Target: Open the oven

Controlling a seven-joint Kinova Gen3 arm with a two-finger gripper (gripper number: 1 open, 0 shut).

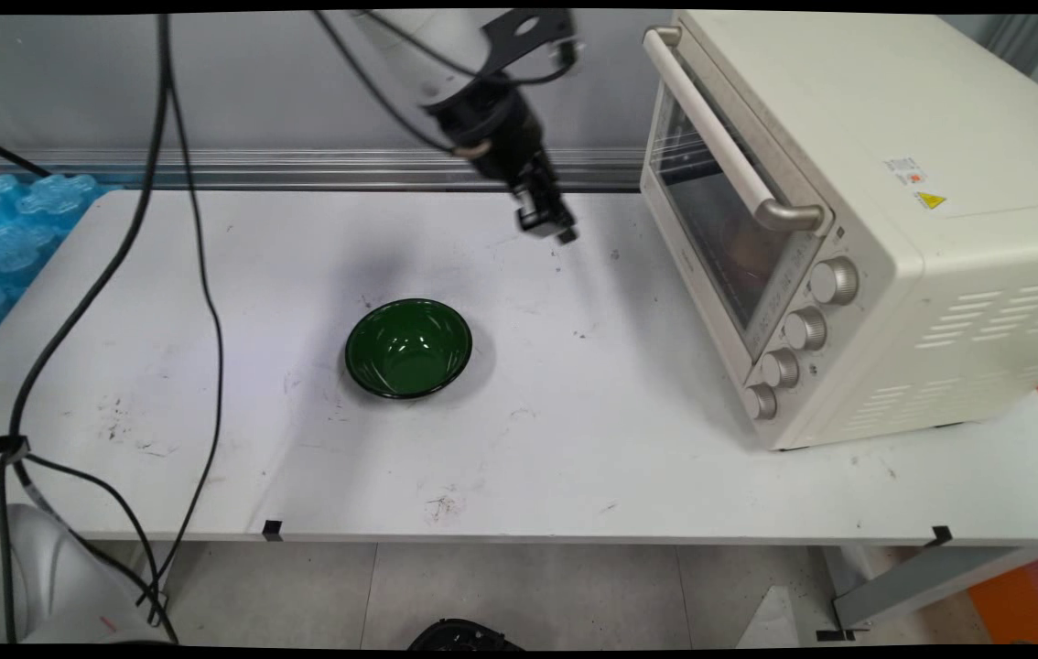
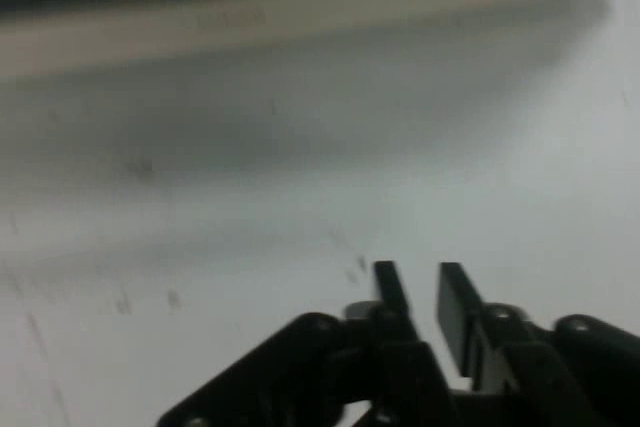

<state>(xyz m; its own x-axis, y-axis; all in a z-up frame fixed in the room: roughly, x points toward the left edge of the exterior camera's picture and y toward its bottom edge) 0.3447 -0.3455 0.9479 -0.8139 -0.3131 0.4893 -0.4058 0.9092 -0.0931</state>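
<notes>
A white table (image 1: 574, 458), scuffed and marked with small dark smudges, is seen from above its near edge. Nearest on it, a little left of the middle, a round dark green glazed bowl (image 1: 408, 348) is set upright; nothing is seen inside it but reflections of light. On the right side of the table a cream-coloured countertop oven (image 1: 858, 220) is placed at an angle, its glass door shut, with a long metal bar handle (image 1: 729, 151) across the door's top and four round silver knobs (image 1: 798, 331) down its front corner.

Farther back, between the bowl and the oven, the black two-finger gripper (image 1: 548, 220) is held above bare table, tilted down and toward the oven. Nothing is gripped or touched. In the hand view the gripper (image 2: 422, 292) is shown with its jaws drawn close, only a narrow gap left between them, and nothing is held there. The bowl lies well apart from it, nearer the camera; the oven door is near but not reached.

As far as can be judged, nothing has been moved into the bowl or the oven.

The oven's inside is hard to make out through the reflecting glass. The oven's right end is cut off. The hand view is blurred, and only bare table and the oven's pale lower edge and dark glass door are seen.
</notes>
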